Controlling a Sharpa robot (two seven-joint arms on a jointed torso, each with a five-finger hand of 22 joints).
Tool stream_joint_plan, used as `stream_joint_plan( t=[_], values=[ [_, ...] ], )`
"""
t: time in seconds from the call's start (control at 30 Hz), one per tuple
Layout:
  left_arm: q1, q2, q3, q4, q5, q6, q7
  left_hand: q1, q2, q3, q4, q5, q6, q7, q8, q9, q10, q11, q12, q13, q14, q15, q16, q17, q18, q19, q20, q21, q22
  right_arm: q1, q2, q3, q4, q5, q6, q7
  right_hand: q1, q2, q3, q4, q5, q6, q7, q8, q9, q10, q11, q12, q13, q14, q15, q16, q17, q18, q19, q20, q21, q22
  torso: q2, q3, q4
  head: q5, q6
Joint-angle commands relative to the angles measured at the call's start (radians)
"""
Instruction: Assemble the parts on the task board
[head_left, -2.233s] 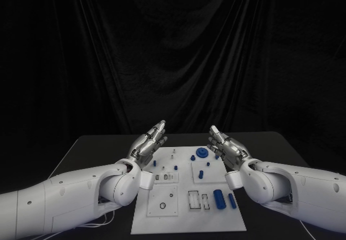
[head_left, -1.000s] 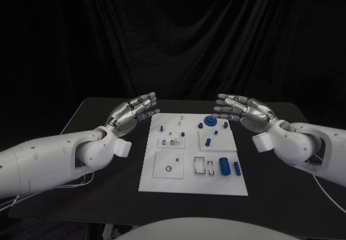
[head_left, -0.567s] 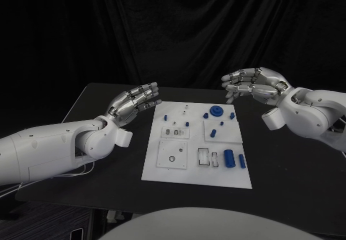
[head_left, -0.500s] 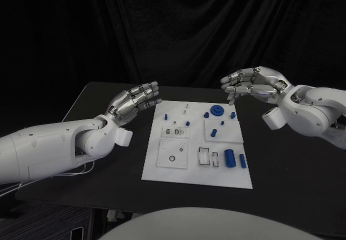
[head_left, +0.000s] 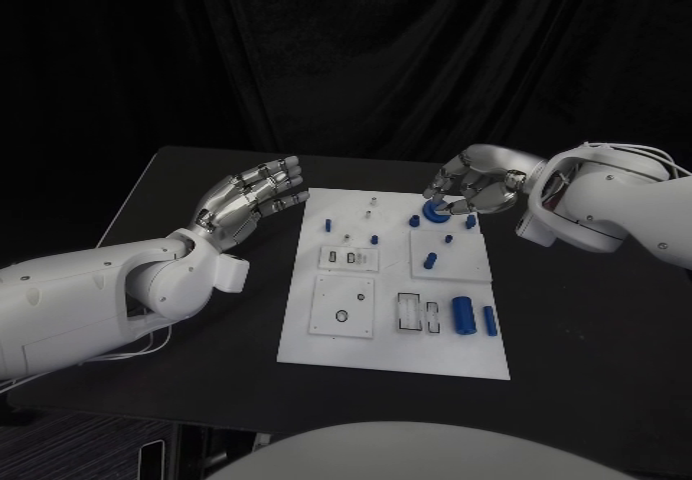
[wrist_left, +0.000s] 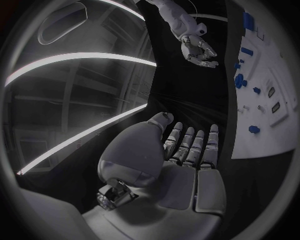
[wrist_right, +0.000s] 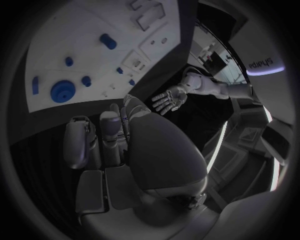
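At table centre lies the task board (head_left: 392, 340), parts (head_left: 462, 313) loose upon it: assembly looks barely begun. At one o'clock, the right hand (head_left: 469, 190) hovers, fingers curled, over the round blue part (head_left: 431, 214); contact unclear. At ten o'clock, the left hand (head_left: 254, 196) spreads empty.

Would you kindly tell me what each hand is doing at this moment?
Left hand: open, fingers spread, holding nothing, beside the task board.
Right hand: fingers curled above the blue round part; holding nothing.
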Motion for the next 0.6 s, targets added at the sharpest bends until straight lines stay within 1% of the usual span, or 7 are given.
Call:
stream_joint_plan(
  t=[0.03,0.07,0.2,0.33,0.37,0.43,0.6],
  values=[
    [0.008,0.001,0.002,0.007,-0.002,-0.007,0.245,-0.008,-0.006,0.009,-0.001,0.004,0.013,0.0,0.007,0.001,0.011,0.0,0.01,0.002,0.007,0.002,0.008,0.002,-0.008,0.009,0.001,0.008,0.002,0.004,0.001,0.001,0.004,-0.316,-0.065,-0.13,0.003,-0.016,0.014,0.007,-0.007,0.002,-0.009,-0.012,0.001,0.011,-0.001,-0.012,0.001,0.005,-0.001,-0.002,-0.002,-0.015,0.003,-0.002,0.003,0.003,0.035,-0.0123,0.0166,-0.025,0.016],
    [0.009,0.0,0.002,0.008,-0.002,-0.007,0.247,-0.009,-0.007,0.011,-0.002,0.005,0.015,0.0,0.008,0.002,0.013,0.0,0.013,0.002,0.009,0.002,0.01,0.002,-0.008,0.01,0.001,0.008,0.002,0.004,0.002,0.001,0.005,-0.333,-0.07,-0.137,0.004,-0.017,0.018,0.008,-0.007,0.005,-0.01,-0.014,0.002,0.013,-0.002,-0.014,0.001,0.003,-0.001,-0.004,-0.006,-0.014,0.0,-0.002,0.001,0.0,0.044,-0.016,0.0221,-0.034,0.023],
    [0.014,-0.004,0.002,0.012,-0.006,-0.008,0.255,-0.01,-0.009,0.018,-0.005,0.012,0.024,-0.001,0.011,0.002,0.019,0.002,0.021,0.003,0.015,0.003,0.017,0.003,-0.009,0.015,0.001,0.011,0.003,0.005,0.007,0.001,0.007,-0.399,-0.088,-0.166,0.002,-0.029,0.042,0.015,-0.008,0.016,-0.009,-0.028,0.005,0.036,-0.004,-0.026,0.002,0.025,0.002,0.014,0.037,-0.022,0.021,0.0,0.019,0.039,0.063,-0.0229,0.0375,-0.062,0.036],
    [0.015,-0.005,0.002,0.015,-0.017,-0.006,0.261,-0.011,-0.01,0.022,-0.006,0.015,0.027,-0.002,0.012,0.002,0.021,0.002,0.023,0.003,0.017,0.002,0.018,0.003,-0.009,0.017,0.001,0.012,0.003,0.006,0.012,0.001,0.004,-0.457,-0.093,-0.19,-0.006,-0.039,0.054,0.021,-0.015,0.018,-0.011,-0.039,0.005,0.045,-0.004,-0.037,0.002,0.04,0.003,0.027,0.065,-0.026,0.036,0.001,0.032,0.064,0.074,-0.0255,0.0433,-0.076,0.047],
    [0.016,-0.005,0.002,0.016,-0.019,-0.005,0.262,-0.011,-0.01,0.022,-0.006,0.015,0.027,-0.002,0.012,0.002,0.021,0.002,0.024,0.003,0.017,0.002,0.019,0.003,-0.009,0.017,0.001,0.013,0.003,0.006,0.014,0.001,0.003,-0.47,-0.093,-0.195,-0.009,-0.042,0.055,0.023,-0.019,0.018,-0.011,-0.041,0.006,0.046,-0.004,-0.04,0.002,0.042,0.003,0.028,0.066,-0.027,0.038,0.001,0.033,0.067,0.082,-0.0277,0.0498,-0.084,0.056],
    [0.016,-0.006,0.002,0.017,-0.021,-0.004,0.263,-0.011,-0.01,0.023,-0.006,0.016,0.028,-0.002,0.012,0.003,0.022,0.003,0.025,0.003,0.018,0.002,0.02,0.003,-0.009,0.018,0.001,0.013,0.003,0.006,0.018,0.0,0.0,-0.493,-0.094,-0.206,-0.022,-0.05,0.058,0.029,-0.036,0.017,-0.017,-0.051,0.006,0.046,-0.004,-0.05,0.002,0.05,0.001,0.034,0.08,-0.03,0.046,0.0,0.04,0.082,0.085,-0.0286,0.053,-0.09,0.062],
    [0.016,-0.008,0.002,0.02,-0.024,-0.012,0.264,-0.016,-0.012,0.03,-0.007,0.019,0.041,-0.001,0.017,0.004,0.029,0.006,0.034,0.004,0.025,0.004,0.027,0.004,-0.01,0.025,0.001,0.018,0.005,0.003,0.031,0.0,-0.012,-0.525,-0.101,-0.212,-0.036,-0.057,0.059,0.035,-0.052,0.016,-0.017,-0.06,0.007,0.046,-0.003,-0.059,0.002,0.051,0.002,0.031,0.079,-0.029,0.045,0.001,0.04,0.082,0.09,-0.0293,0.0572,-0.1,0.066]
  ],
)
